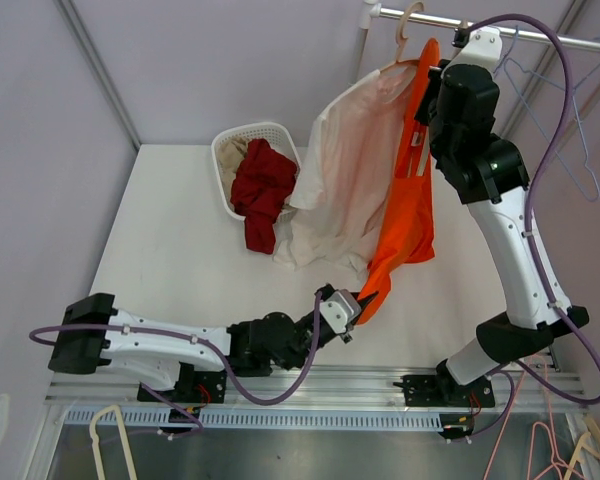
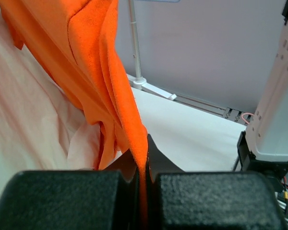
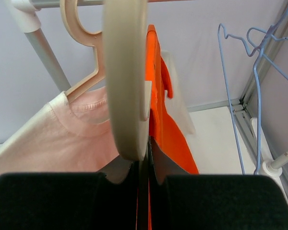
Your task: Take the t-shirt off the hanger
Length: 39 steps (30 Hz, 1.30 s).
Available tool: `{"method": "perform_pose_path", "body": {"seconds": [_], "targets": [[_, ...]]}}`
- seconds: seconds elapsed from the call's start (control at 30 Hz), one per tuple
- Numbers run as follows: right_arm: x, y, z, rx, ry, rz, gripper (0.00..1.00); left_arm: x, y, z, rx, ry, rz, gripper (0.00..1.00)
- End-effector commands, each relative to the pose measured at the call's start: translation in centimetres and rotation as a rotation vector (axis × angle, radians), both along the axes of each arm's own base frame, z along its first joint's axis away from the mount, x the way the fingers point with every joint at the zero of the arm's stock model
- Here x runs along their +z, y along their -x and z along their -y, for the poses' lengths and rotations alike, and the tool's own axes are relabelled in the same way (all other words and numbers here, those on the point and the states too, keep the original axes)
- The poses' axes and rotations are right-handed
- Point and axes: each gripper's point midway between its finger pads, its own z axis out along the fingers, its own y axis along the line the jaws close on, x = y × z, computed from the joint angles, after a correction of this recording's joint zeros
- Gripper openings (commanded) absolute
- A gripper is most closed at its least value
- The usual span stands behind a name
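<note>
The orange t-shirt (image 1: 405, 215) hangs from a beige hanger (image 3: 125, 72) at the rail, stretched down toward the table's front. My left gripper (image 1: 365, 298) is raised well above the front part of the table and is shut on the shirt's bottom hem; in the left wrist view the orange cloth (image 2: 96, 57) runs down between the closed jaws (image 2: 143, 165). My right gripper (image 1: 435, 75) is up at the rail, shut on the beige hanger, with the orange shirt (image 3: 168, 129) just to its left. The hanger's far end is hidden by the cloth.
A pale pink t-shirt (image 1: 345, 180) hangs on another hanger (image 1: 408, 25) just left of the orange one. A white basket (image 1: 242, 135) holding a red garment (image 1: 263, 190) stands at the back. Blue wire hangers (image 1: 580, 150) hang on the rail (image 1: 540, 38) at right.
</note>
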Motion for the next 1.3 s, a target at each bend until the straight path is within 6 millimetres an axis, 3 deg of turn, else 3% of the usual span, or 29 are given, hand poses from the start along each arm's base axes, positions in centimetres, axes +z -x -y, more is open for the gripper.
{"method": "perform_pose_path", "body": {"seconds": [0.0,0.27,0.5,0.8,0.97,1.0,1.1,1.27], "targets": [[5.2,-0.9,1.8,-0.051,-0.081,0.177,0.00,0.1,4.0,0.6,-0.144,0.068,-0.051,0.01],[4.9,-2.3,2.9,-0.061,-0.084,0.166,0.00,-2.0,8.4,2.2,-0.255,0.041,-0.058,0.01],[5.0,-2.8,3.7,-0.069,-0.091,0.171,0.00,-2.9,9.7,2.8,-0.306,0.036,-0.060,0.01],[4.0,-5.3,5.4,-0.105,-0.092,0.154,0.00,-1.6,12.9,3.6,-0.412,0.020,0.001,0.01],[2.5,-7.1,5.4,-0.116,-0.103,0.129,0.00,1.9,12.3,3.8,-0.360,0.048,0.092,0.01],[2.1,-7.4,5.3,-0.114,-0.103,0.119,0.00,3.4,12.2,3.9,-0.353,0.070,0.107,0.01],[1.4,-8.0,5.0,-0.113,-0.109,0.098,0.00,5.0,12.0,4.0,-0.334,0.070,0.139,0.01],[1.9,-7.1,4.7,-0.093,-0.121,0.101,0.00,4.1,10.3,4.0,-0.233,0.047,0.146,0.01]]}}
